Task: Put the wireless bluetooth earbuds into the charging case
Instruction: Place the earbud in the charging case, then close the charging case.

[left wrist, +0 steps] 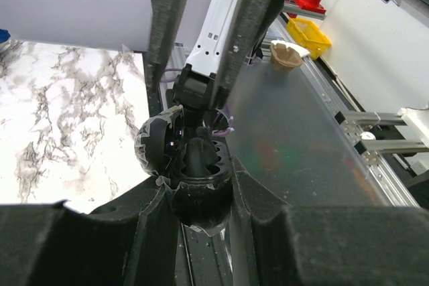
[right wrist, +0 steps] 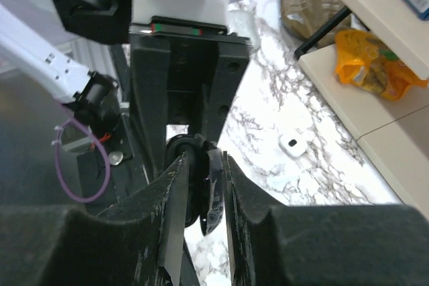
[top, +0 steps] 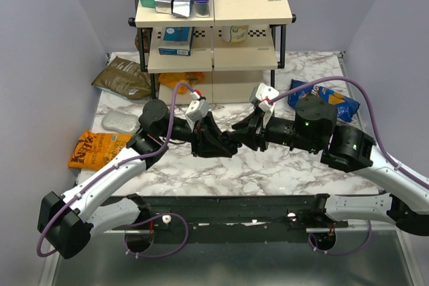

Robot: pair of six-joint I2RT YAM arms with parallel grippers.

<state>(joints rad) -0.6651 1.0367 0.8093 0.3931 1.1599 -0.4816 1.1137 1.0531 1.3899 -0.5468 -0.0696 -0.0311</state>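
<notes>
The charging case (left wrist: 201, 202) is a black rounded pod, and my left gripper (left wrist: 198, 189) is shut on its body above the marble table. Its lid (left wrist: 157, 145) hangs open to the left, with clear film on it. A dark rounded shape (left wrist: 194, 155) stands in the case's cavity; I cannot tell whether it is one of the earbuds. My right gripper (right wrist: 203, 162) meets the left one (top: 218, 140) head-on, fingers (right wrist: 171, 205) straddling the case and lid (right wrist: 214, 189). A thin gap shows beside the lid. From above, both grippers hide the case.
A three-tier shelf rack (top: 214, 31) with boxes stands at the back. Snack bags lie around: brown (top: 123, 77), orange (top: 97, 149), blue (top: 322, 98), and a silver pouch (top: 120, 120). A small white object (right wrist: 293, 144) lies on the marble.
</notes>
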